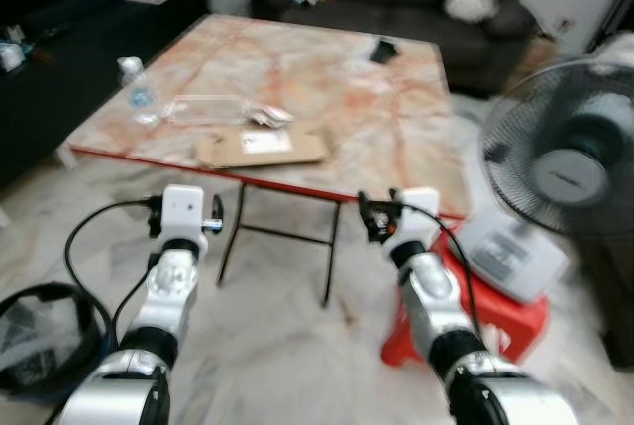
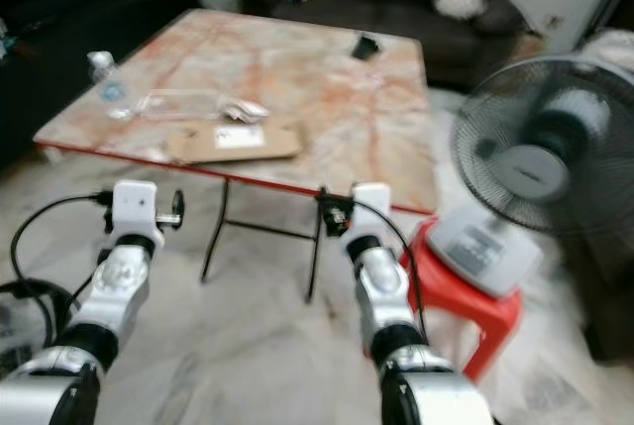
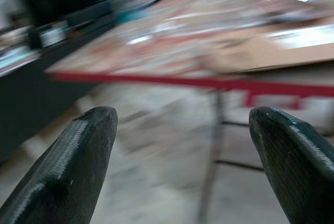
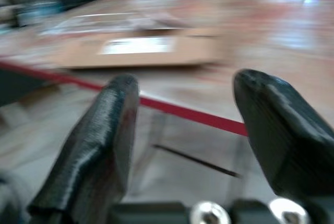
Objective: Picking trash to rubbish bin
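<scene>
Left eye view: both claws, left claw (image 1: 211,215) and right claw (image 1: 377,209), spread apart, empty, short of table (image 1: 396,118); cardboard (image 1: 263,146) ahead, likely approach.

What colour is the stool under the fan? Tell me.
Red stool, clearest in the left eye view.

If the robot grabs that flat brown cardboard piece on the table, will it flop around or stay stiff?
The cardboard piece looks flat and thin near the table edge, so it is probably light and fairly stiff, though it may bend if held by one corner. Though raised a little at its near edge, it could slide rather than lift; its edge near the rim looks the easier place to pinch.
</scene>
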`<state>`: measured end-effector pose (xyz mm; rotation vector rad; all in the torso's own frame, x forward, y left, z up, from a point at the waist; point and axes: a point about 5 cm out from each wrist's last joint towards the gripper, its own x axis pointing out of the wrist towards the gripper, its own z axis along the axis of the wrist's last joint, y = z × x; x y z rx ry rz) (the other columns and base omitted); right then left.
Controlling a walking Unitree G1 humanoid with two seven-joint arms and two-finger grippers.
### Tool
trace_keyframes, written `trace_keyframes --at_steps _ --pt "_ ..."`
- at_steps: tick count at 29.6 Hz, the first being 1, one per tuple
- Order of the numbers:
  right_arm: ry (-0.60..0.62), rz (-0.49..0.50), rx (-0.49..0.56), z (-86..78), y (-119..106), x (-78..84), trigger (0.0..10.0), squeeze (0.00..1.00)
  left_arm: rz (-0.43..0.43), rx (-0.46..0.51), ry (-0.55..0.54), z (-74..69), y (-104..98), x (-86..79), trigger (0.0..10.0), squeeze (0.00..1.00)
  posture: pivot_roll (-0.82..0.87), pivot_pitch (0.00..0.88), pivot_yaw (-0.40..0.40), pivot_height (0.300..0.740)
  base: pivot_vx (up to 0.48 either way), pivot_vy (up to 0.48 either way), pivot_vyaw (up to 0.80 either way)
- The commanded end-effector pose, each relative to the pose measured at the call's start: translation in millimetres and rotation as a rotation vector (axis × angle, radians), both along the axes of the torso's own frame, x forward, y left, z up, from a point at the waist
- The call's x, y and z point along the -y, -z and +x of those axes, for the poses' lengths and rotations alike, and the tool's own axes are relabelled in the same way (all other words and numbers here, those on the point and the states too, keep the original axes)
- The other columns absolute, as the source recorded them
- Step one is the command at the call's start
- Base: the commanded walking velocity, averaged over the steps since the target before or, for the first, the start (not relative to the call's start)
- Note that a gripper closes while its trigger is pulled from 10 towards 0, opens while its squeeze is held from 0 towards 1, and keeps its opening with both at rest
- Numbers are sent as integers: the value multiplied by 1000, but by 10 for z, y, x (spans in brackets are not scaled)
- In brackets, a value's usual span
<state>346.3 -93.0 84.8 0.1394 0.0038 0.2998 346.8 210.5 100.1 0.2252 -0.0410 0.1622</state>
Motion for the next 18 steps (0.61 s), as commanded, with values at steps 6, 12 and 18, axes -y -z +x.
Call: trace_keyframes --at_steps 6,12,18 --pt "18 -1 7 25 -26 93 10000 0 5 27 13 39 -65 55 10000 0 51 13 -64 740 406 0 0" --pt "8 -2 8 20 -23 70 10000 0 10 37 14 46 -90 48 10000 0 53 14 -66 740 405 0 0" --pt "-5 -15 18 18 -33 51 10000 0 14 47 16 51 -113 47 10000 0 53 14 -66 740 407 0 0"
